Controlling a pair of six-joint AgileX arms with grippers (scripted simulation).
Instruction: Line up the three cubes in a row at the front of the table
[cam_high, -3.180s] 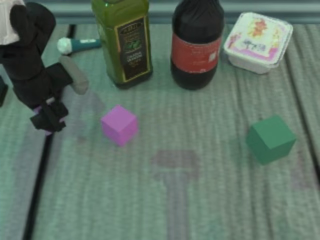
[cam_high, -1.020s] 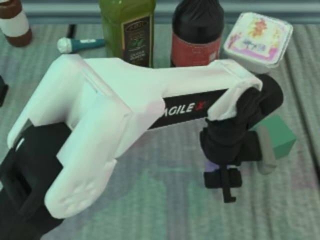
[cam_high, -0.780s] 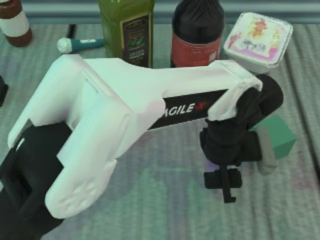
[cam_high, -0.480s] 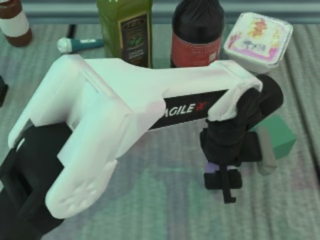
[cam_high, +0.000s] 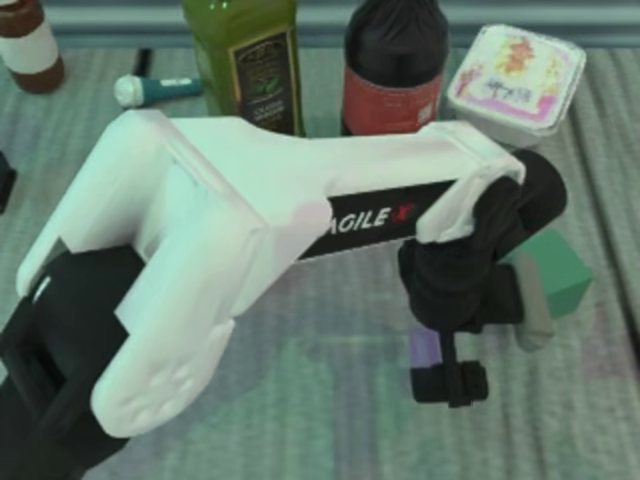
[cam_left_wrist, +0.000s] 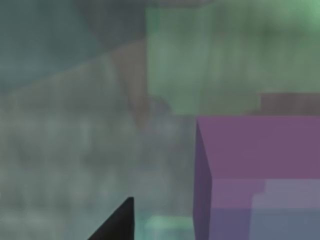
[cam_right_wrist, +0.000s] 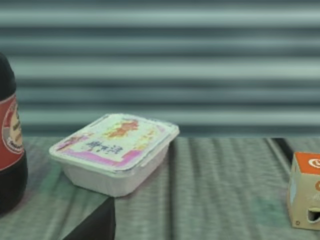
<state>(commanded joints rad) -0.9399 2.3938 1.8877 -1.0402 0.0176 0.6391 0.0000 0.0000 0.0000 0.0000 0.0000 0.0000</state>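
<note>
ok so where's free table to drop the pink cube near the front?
Bare table runs along the front, between the left arm and the lavender cube, and right of the left end effector below the green cube. Crowded at the back: bottles, tub.

Along the back stand a brown jar, olive-oil bottle, dark bottle and lidded tub; a microphone lies there too.

The left arm spans the table's middle, bottles and a food tray line the back, while the front right lies open.
</note>
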